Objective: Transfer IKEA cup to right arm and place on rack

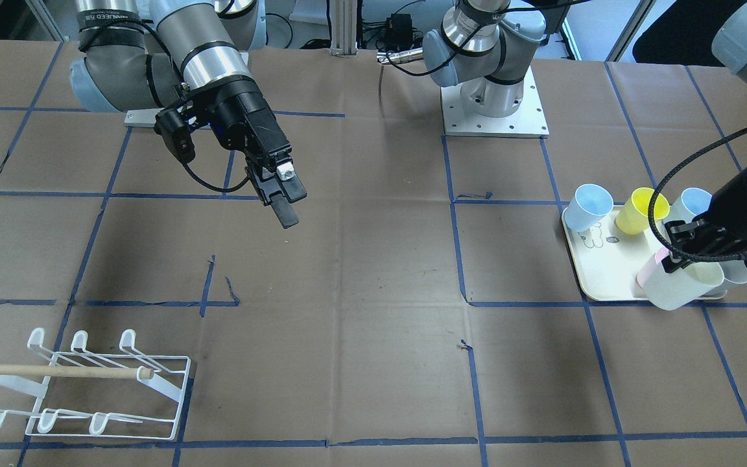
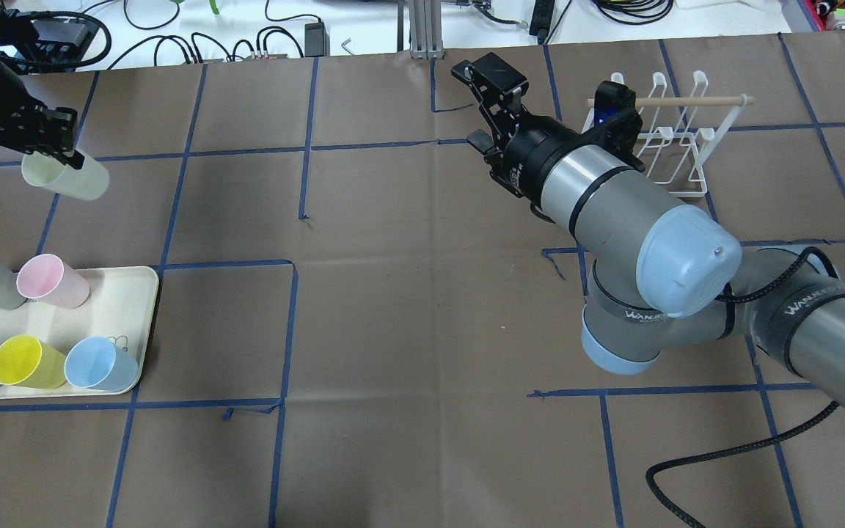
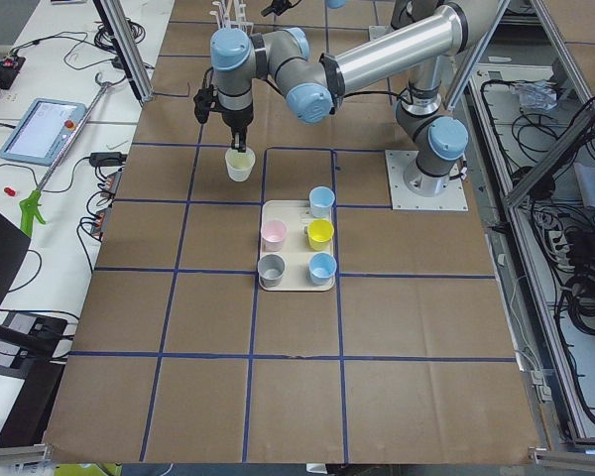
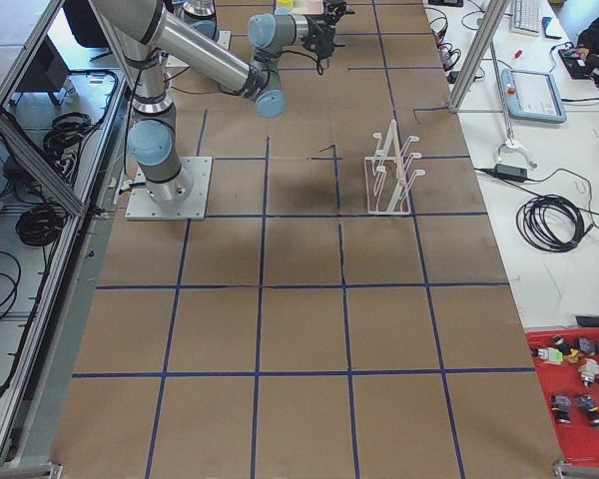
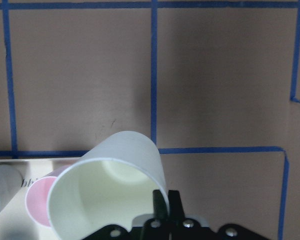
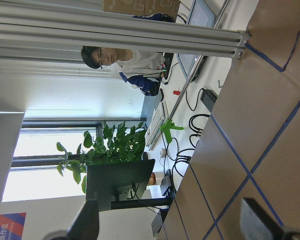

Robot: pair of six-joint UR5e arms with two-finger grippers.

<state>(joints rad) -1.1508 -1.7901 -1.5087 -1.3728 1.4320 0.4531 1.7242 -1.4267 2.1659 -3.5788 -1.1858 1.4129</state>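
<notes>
Nearest, on the brown-paper bench [image 2: 422, 293]: flat cream tray [image 2: 118, 308] carrying smooth tapered cups [image 2: 92, 363]. Just beyond, raised over the tray's outer edge: glossy cream IKEA cup [image 2: 63, 180], rim pinched between the closed fingers of the left end effector [image 5: 166, 204], mouth up, long axis near vertical. Farther across: right end effector [image 1: 289, 202], spread wide, holding nothing. Farthest: white wire rack [image 2: 675, 158], round wooden dowel [image 2: 686, 101] across it.

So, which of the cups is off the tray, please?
The cream cup, held at its rim by the left gripper; the others stand on the tray.
</notes>
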